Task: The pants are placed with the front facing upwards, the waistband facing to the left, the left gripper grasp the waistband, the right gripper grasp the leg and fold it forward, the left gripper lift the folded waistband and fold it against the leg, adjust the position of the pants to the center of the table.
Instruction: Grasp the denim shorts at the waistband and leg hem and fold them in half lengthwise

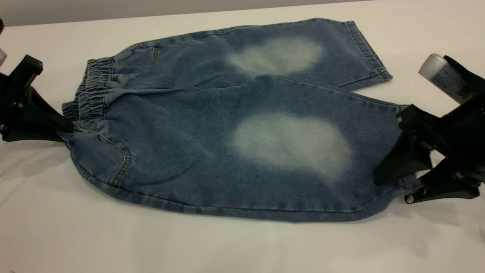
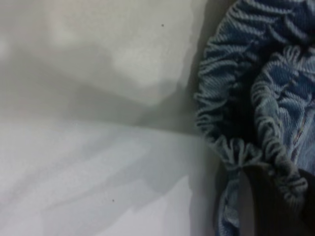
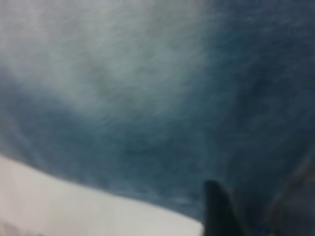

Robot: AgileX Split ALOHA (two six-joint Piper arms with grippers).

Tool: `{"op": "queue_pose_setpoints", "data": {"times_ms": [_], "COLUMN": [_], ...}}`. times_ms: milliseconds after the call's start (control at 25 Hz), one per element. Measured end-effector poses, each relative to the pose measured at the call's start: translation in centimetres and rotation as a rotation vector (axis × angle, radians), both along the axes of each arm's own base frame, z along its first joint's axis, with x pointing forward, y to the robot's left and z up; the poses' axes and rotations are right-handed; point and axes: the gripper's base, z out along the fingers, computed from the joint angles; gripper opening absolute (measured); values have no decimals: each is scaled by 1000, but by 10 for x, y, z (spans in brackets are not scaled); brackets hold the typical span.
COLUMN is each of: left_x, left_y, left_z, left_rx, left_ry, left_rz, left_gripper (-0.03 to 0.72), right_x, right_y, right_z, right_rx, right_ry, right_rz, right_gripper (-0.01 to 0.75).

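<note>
Blue denim shorts [image 1: 212, 140] are lying flat across the white desk [image 1: 242, 246], waistband [image 1: 89, 94] toward the left arm, as both arms are closing in on the first fold. The left claw [image 1: 64, 127] is pressing in at the near end of the ruched waistband and appears to be clenching it, though the tips are hidden in the cloth, so I cannot tell for certain. The right claw [image 1: 403, 167] is closing on the hem of the near leg [image 1: 295, 151], one finger lying on top of the denim and the other below at the desk.

To my eye the fold will be going well only if both claws are lifting together, keeping the near edge taut between them, and carrying it over onto the far leg [image 1: 280, 53] so the hems and waistband ends are meeting squarely. A shallow pinch at either end risks the heavy denim slipping out mid-lift.
</note>
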Motion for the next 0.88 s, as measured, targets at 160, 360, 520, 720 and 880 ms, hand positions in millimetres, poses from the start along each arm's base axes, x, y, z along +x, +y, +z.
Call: {"op": "queue_pose_setpoints", "data": {"times_ms": [160, 360, 520, 720, 880], "left_x": [0, -1, -2, -4, -12], "left_y": [0, 0, 0, 1, 2], "left_z": [0, 0, 3, 24, 42], "left_rx": [-1, -1, 4, 36, 81], "left_ry": [1, 2, -5, -8, -2], "left_rz": [-4, -8, -32, -46, -44], "left_gripper": [118, 118, 118, 118, 118], "right_x": [1, 2, -1, -7, -15], "right_y": [-2, -5, -5, -2, -5], "right_z": [-1, -3, -2, 8, 22], "right_rx": [-27, -66, -62, -36, -59], "right_ry": [-1, -4, -1, 16, 3], "right_rz": [-28, -27, 16, 60, 86], "right_gripper": [88, 14, 14, 14, 14]}}
